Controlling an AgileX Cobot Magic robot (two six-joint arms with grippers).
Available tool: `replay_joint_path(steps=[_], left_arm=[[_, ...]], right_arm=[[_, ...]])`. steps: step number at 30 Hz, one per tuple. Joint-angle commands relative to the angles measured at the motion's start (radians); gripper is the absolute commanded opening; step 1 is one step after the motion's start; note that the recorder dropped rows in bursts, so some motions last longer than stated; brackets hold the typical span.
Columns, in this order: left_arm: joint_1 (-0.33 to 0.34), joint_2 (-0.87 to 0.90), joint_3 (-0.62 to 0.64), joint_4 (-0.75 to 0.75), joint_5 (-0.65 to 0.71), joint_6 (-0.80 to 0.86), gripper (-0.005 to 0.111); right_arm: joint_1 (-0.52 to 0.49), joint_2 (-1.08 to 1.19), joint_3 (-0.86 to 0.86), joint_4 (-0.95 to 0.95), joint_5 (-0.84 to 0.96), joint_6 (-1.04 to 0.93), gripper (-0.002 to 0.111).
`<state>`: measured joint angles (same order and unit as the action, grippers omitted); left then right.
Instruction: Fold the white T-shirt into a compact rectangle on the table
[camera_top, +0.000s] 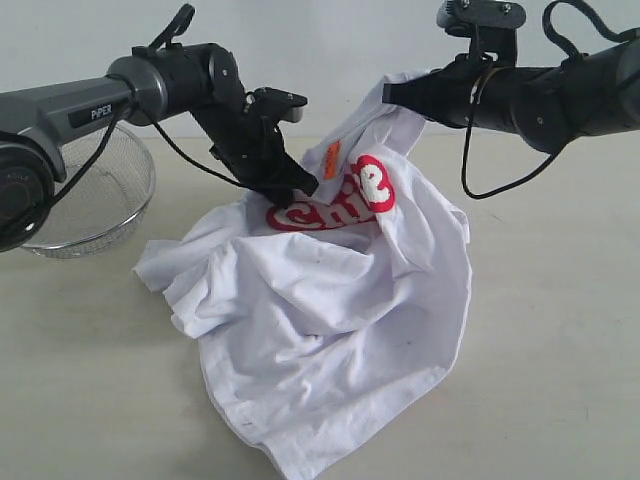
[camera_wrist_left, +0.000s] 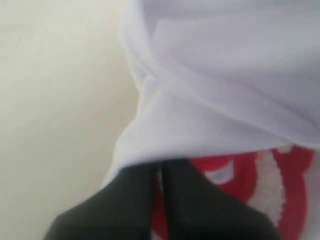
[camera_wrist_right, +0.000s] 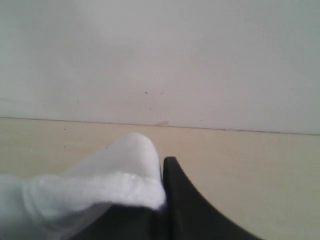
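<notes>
The white T-shirt (camera_top: 330, 320) is soft, matt cloth, heavily creased. Its red lettering (camera_top: 345, 200) looks thicker and slightly grainy. The table (camera_top: 560, 350) has a smooth, low-sheen wood-grain finish. The basket (camera_top: 100, 190) is shiny metal wire mesh. The left gripper (camera_top: 303, 187) and right gripper (camera_top: 390, 92) are matt black and look like plastic.

White T-shirt (camera_top: 330, 300) crumpled, unfolded; collar end raised above table (camera_top: 560, 350), lower part bunched on pale beige surface; red-outlined lettering (camera_top: 340, 203) partly visible, creased; orange neck tag (camera_top: 332, 153) showing near top
</notes>
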<state>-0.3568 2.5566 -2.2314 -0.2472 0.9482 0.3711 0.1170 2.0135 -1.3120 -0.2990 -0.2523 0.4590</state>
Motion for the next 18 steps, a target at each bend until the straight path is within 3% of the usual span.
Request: replay_joint_path(steps=[1,7,14,18], left_arm=[[0.03,0.0,-0.023,0.005,-0.043,-0.038,0.004],[0.083,0.0,-0.026,0.001,-0.06,-0.078,0.004],[0.107,-0.027,-0.1,0.001,-0.062,-0.11,0.004],[0.116,-0.027,-0.175,-0.004,-0.009,-0.13,0.004]], right_arm=[[-0.006,-0.011,-0.006,-0.005,0.018,-0.041,0.013],[-0.008,-0.011,-0.006,-0.003,0.018,-0.049,0.067],[-0.019,-0.011,-0.08,0.045,0.126,-0.049,0.07],[-0.048,-0.011,-0.11,0.046,0.192,-0.057,0.059]])
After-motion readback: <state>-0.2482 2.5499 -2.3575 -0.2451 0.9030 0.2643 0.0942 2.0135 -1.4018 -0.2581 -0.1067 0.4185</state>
